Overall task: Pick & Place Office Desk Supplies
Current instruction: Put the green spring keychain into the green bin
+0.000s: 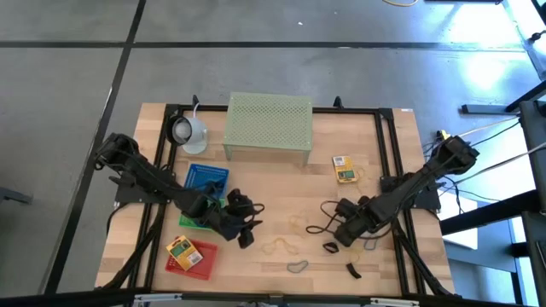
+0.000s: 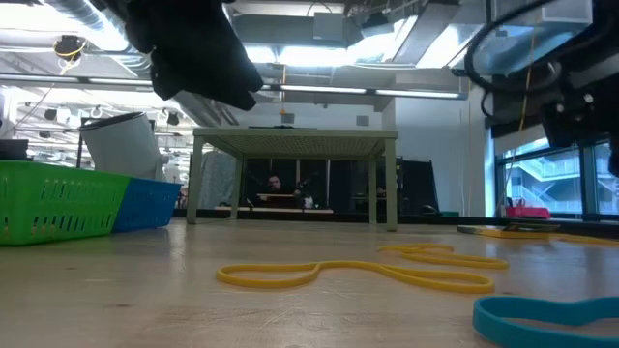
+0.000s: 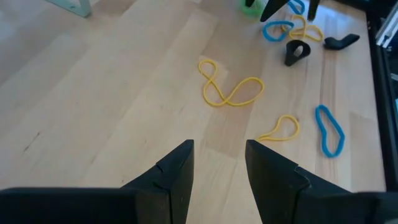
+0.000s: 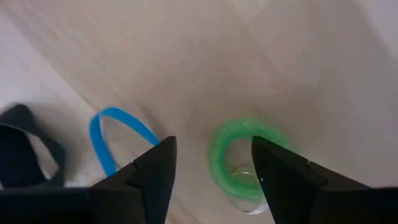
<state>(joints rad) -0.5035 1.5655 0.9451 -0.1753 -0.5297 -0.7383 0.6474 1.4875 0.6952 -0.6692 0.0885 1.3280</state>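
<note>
Loose loops lie on the wooden table: a yellow figure-eight loop [image 3: 227,91], a small yellow loop [image 3: 280,129], a blue loop [image 3: 329,129] and a green loop [image 4: 239,155]. Black clips [image 3: 297,51] lie among them. My left gripper [image 3: 219,162] hangs open above bare wood, short of the yellow loops. My right gripper [image 4: 211,171] points down, open, its fingers standing on either side of the green loop without touching it. A second blue loop [image 4: 115,137] and a black clip [image 4: 25,152] lie beside it. One yellow printed box [image 1: 344,168] lies on the table, another [image 1: 183,250] in a red basket.
A pale green mesh stand [image 1: 268,128] and a white round lamp-like object [image 1: 189,132] stand at the back. A blue basket [image 1: 205,179] and a green basket [image 2: 58,198] sit at the left under my left arm. Yellow loops lie between the two grippers.
</note>
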